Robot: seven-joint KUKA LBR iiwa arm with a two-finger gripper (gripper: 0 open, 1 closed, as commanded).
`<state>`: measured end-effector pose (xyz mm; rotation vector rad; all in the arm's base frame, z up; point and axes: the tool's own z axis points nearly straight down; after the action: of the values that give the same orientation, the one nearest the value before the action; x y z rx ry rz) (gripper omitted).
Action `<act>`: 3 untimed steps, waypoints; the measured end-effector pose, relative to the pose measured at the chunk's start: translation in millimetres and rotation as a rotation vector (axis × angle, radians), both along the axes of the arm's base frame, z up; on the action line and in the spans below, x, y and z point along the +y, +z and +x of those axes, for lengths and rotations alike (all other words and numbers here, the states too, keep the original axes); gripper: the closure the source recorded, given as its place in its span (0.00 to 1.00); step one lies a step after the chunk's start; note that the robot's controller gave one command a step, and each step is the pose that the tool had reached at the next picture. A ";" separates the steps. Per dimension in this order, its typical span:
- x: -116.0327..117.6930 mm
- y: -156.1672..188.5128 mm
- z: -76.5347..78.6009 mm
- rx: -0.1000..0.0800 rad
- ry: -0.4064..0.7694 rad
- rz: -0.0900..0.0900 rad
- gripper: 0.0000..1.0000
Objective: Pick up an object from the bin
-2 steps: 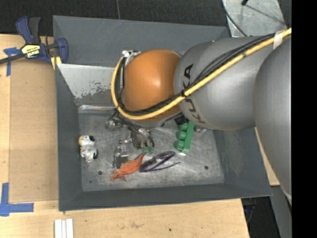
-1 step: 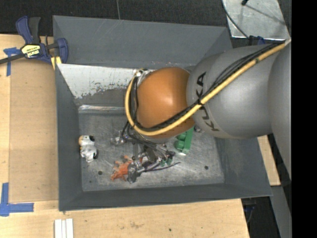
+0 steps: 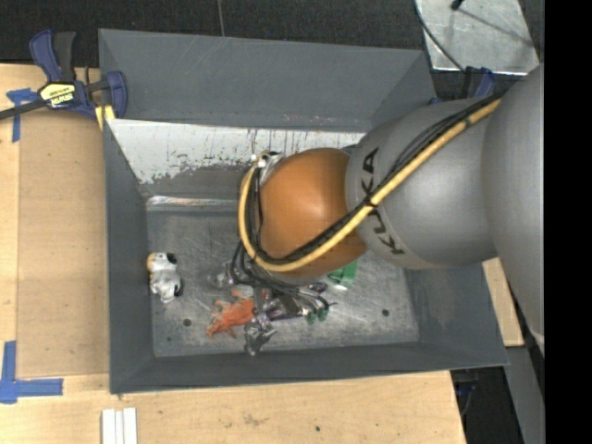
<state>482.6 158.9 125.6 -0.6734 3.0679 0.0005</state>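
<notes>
Camera view: gripper low in bin, spread or closed impossible to say. Just left of gripper, perhaps touching it, orange toy flat on the floor. Likely light, stiff plastic with thin limbs, hardly fragile; best taken across the body. Also in bin: white figure well left of gripper, green piece just right of gripper.

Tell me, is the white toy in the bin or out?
In: the white toy lies on the bin floor, left side.
</notes>
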 end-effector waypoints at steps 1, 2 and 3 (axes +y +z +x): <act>8.7 -52.6 2.7 -0.008 0.118 0.001 0.00; 1.1 -50.5 12.9 -0.020 0.116 0.011 1.00; 1.1 -50.5 12.9 -0.020 0.116 0.011 1.00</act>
<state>495.5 160.0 75.2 -0.8441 3.0030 0.0105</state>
